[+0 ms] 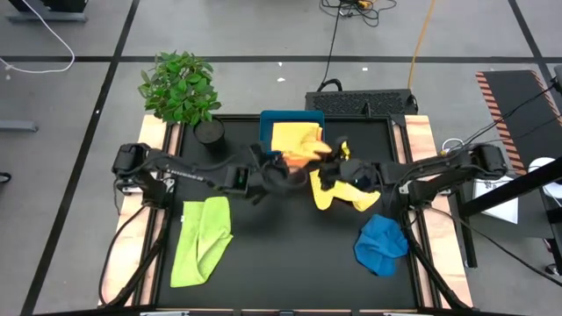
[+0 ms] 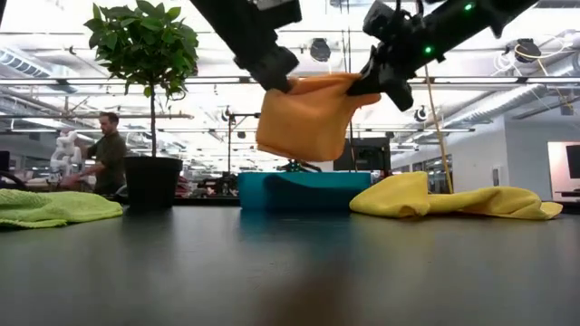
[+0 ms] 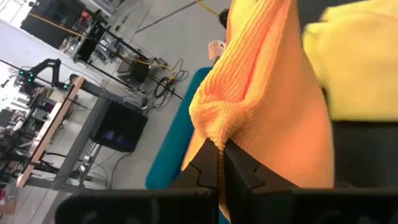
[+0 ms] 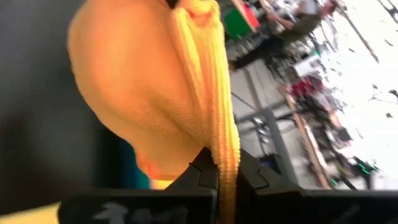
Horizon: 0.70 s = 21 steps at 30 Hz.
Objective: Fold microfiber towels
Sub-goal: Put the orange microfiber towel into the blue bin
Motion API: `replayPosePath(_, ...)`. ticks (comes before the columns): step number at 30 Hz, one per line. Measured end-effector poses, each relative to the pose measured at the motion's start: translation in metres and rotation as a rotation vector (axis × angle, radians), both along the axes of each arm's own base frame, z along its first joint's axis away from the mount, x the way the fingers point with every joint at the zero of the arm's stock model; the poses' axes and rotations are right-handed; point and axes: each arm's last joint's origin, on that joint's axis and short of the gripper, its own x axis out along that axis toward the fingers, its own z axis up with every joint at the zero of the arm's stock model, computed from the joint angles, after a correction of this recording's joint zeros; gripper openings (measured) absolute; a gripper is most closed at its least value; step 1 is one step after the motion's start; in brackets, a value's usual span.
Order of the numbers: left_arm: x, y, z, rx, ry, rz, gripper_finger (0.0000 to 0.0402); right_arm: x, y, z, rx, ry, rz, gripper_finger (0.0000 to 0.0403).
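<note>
An orange towel (image 2: 306, 116) hangs in the air above the teal tray (image 2: 299, 192), held up between my two grippers. My left gripper (image 2: 283, 81) is shut on its left top corner and my right gripper (image 2: 364, 86) is shut on its right top corner. A pale yellow towel (image 1: 294, 136) lies in the tray. The golden yellow towel (image 1: 347, 191) lies crumpled on the table right of centre. The lime green towel (image 1: 202, 239) lies at the near left and the blue towel (image 1: 382, 246) lies bunched at the near right. My left gripper pinches a bunched top corner of the orange towel (image 3: 216, 134) between its two fingers, coming from the table's left and slanting slightly down. The cloth hangs below, clear of the table. My right gripper pinches the opposite gathered edge (image 4: 225, 146) between its two fingers, coming from the table's right, nearly level. Several layers are bunched there; the towel sags slack between both holds.
A potted plant (image 1: 180, 88) stands at the table's far left corner. The tray (image 1: 263, 123) sits at the middle of the far edge. A person (image 2: 109, 149) stands in the room behind. The dark table centre (image 1: 281, 237) lies bare near the front.
</note>
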Motion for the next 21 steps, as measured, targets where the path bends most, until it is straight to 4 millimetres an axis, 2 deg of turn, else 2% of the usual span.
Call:
replayPosePath(5,0.004,0.049,0.006,-0.026,-0.049,0.032,0.0005,-0.004,-0.034,0.000,-0.023,0.030,-0.101,0.0000)
replayPosePath(12,-0.004,0.113,0.002,-0.096,-0.152,0.059,0.0003,-0.005,-0.073,-0.009,0.030,0.043,-0.137,0.0000)
replayPosePath(17,-0.013,0.140,-0.008,-0.135,-0.220,0.030,0.0003,-0.008,-0.088,-0.014,0.053,0.059,-0.129,0.0000)
replayPosePath(21,-0.019,0.149,-0.016,-0.137,-0.250,0.031,0.0003,-0.009,-0.091,-0.013,0.078,0.044,-0.115,0.0000)
